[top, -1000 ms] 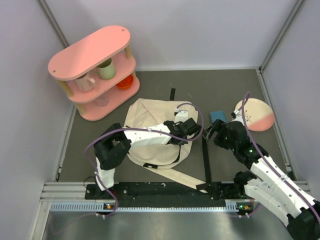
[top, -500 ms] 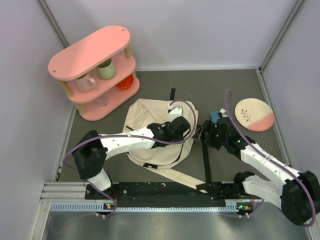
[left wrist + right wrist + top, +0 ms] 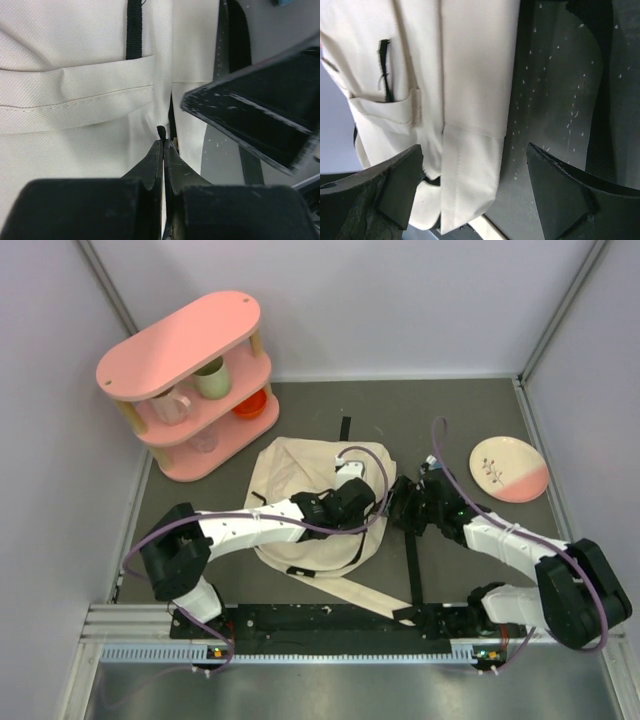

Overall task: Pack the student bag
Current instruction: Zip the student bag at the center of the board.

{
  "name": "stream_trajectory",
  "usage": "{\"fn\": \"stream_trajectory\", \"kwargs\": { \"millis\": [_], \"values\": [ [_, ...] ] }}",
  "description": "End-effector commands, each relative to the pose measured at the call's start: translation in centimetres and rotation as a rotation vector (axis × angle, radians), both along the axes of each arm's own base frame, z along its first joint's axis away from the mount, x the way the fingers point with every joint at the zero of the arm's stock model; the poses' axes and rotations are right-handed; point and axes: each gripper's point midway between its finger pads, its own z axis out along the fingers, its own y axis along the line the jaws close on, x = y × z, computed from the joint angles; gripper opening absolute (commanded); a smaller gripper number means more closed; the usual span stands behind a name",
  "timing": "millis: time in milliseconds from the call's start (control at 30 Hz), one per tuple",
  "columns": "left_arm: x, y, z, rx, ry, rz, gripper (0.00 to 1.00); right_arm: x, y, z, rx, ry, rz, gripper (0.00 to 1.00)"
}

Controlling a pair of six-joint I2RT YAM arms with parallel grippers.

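Seen from above, one cream student bag (image 3: 300, 490) lies mid-worktop (image 3: 450, 420), one pink shelf (image 3: 190, 380) far-left of it, one plate (image 3: 508, 468) right; left wrist: left gripper (image 3: 163, 145) closed tight at the bag's small black tab (image 3: 161, 131); right wrist: right gripper (image 3: 475, 150) wide open over the bag's edge.
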Motion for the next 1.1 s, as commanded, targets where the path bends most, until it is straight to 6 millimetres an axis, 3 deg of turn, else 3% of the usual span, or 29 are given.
{"fn": "stream_trajectory", "kwargs": {
  "millis": [0, 67, 267, 367, 400, 467, 733, 1067],
  "values": [
    [-0.1, -1.3, 3.3, -0.106, -0.047, -0.03, 0.0, 1.9, 1.1, 1.2, 0.021, -0.039, 0.007, 0.83],
    [-0.3, -1.5, 3.5, -0.113, -0.046, -0.04, 0.0, 2.2, 1.3, 0.8, 0.018, -0.034, 0.015, 0.82],
    [-1.0, -1.6, 3.2, -0.116, -0.031, -0.064, 0.0, 3.3, 2.1, 1.9, 0.071, -0.101, 0.014, 0.62],
    [-1.3, -1.3, 2.9, -0.114, -0.023, -0.061, 0.0, 4.1, 2.1, 2.4, 0.073, -0.131, -0.007, 0.33],
    [-1.5, -1.1, 2.6, -0.11, -0.018, -0.062, 0.0, 4.4, 2.0, 2.6, 0.068, -0.136, -0.016, 0.16],
    [-1.9, -0.9, 2.7, -0.116, -0.014, -0.06, 0.0, 4.9, 1.6, 2.3, 0.049, -0.138, -0.042, 0.0],
    [-3.6, 0.9, 1.4, -0.102, 0.026, -0.032, 0.0, 6.5, 1.4, 2.7, 0.071, -0.169, -0.114, 0.0],
    [-6.7, 4.4, 0.1, -0.042, 0.078, 0.01, 0.0, 7.5, 0.7, 1.7, 0.079, -0.15, -0.19, 0.0]
  ]
}}
